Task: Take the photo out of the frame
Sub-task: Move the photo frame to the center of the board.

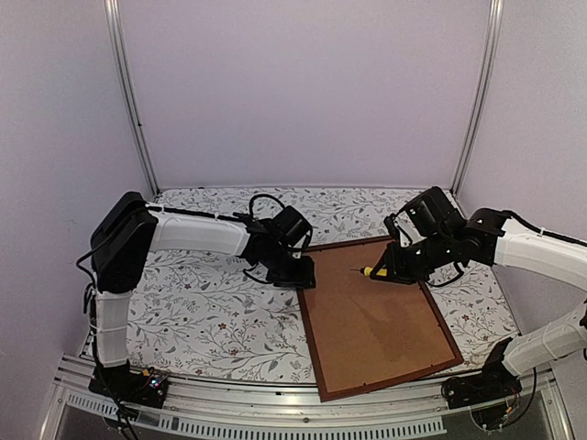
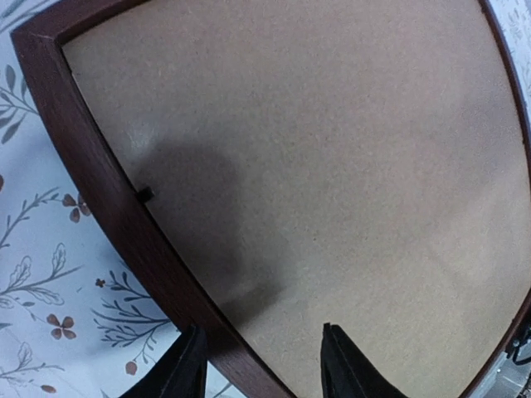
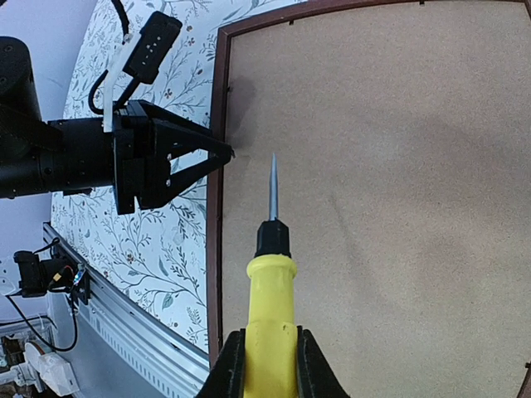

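- Frame (image 1: 311,341): dark reddish-brown wood, lying flat and back up on the tabletop (image 1: 202,312), right of centre, with one corner near the front edge.
- Photo: not visible from this side.
- Backing board (image 1: 376,316): plain brown, filling the frame.
- Tab (image 2: 145,195): small and dark, on the inner edge of the frame's left rail.
- Left fingers (image 2: 189,369): spread apart at the left rail near its far corner, one outside the rail and one over the board, gripping nothing.
- Screwdriver (image 3: 270,290): yellow handle, black collar, thin metal shaft pointing toward the left rail, tip over the board.
- Right fingers (image 3: 311,369): clenched on the screwdriver handle.
- Tabletop: covered in a floral cloth.
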`<state>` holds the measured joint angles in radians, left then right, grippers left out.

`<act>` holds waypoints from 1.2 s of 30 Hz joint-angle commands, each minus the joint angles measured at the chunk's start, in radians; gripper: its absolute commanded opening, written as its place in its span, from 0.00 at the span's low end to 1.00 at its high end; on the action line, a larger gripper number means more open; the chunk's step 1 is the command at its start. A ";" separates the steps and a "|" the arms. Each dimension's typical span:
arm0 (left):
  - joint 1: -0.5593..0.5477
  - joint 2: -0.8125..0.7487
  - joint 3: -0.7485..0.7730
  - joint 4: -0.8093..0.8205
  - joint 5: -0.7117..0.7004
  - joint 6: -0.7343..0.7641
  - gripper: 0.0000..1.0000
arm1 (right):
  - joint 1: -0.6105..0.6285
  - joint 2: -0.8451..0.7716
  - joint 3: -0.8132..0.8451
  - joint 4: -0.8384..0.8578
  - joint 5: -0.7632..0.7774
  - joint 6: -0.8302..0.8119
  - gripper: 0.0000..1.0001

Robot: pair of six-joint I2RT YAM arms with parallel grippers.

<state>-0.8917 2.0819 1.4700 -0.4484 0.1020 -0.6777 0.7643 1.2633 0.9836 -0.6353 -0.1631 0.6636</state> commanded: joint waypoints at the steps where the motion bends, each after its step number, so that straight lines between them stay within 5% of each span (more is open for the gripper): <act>1: -0.029 0.013 0.002 -0.056 -0.082 -0.020 0.49 | -0.008 -0.015 -0.009 0.038 -0.022 -0.010 0.00; 28: -0.065 -0.040 -0.085 -0.044 -0.130 -0.038 0.46 | -0.008 -0.001 0.001 0.052 -0.052 0.008 0.00; 36: -0.056 -0.036 -0.088 -0.049 -0.146 -0.012 0.35 | -0.008 0.002 -0.006 0.066 -0.064 0.015 0.00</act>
<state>-0.9455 2.0613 1.3922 -0.4690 -0.0154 -0.7101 0.7643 1.2633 0.9745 -0.6010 -0.2047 0.6693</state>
